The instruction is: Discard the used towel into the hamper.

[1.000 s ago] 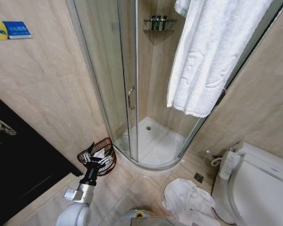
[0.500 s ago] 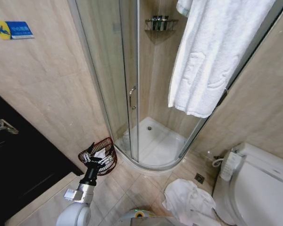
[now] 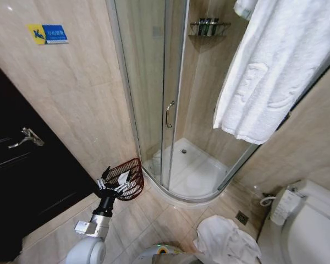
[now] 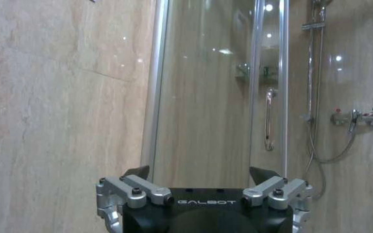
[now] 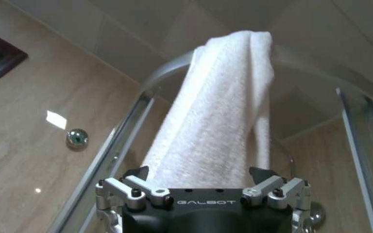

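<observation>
Near: a crumpled white towel [image 3: 226, 241] is noted on the floor tiles at lower right, beside the toilet [image 3: 308, 231]; this is judged to be the used towel. The left tool [image 3: 114, 184] is held raised at left, its fingers spread open and nothing gripped. Just beyond it, against the wall by the shower enclosure's [image 3: 170, 110] curved base, the hamper [image 3: 129, 179] is seen, dark reddish-brown open-weave wire, its lower part partly covered by the tool.

Key relation: the towel lies well to the right of the left tool and hamper, so the right arm is judged nearer to it. The right tool [image 5: 203, 182] is seen in its wrist view aimed upward at a hanging white towel [image 5: 215, 107]; its fingers are spread open.

Far: a white towel [image 3: 275, 71] is hung over the shower wall. The used towel's near edge is cut off.
</observation>
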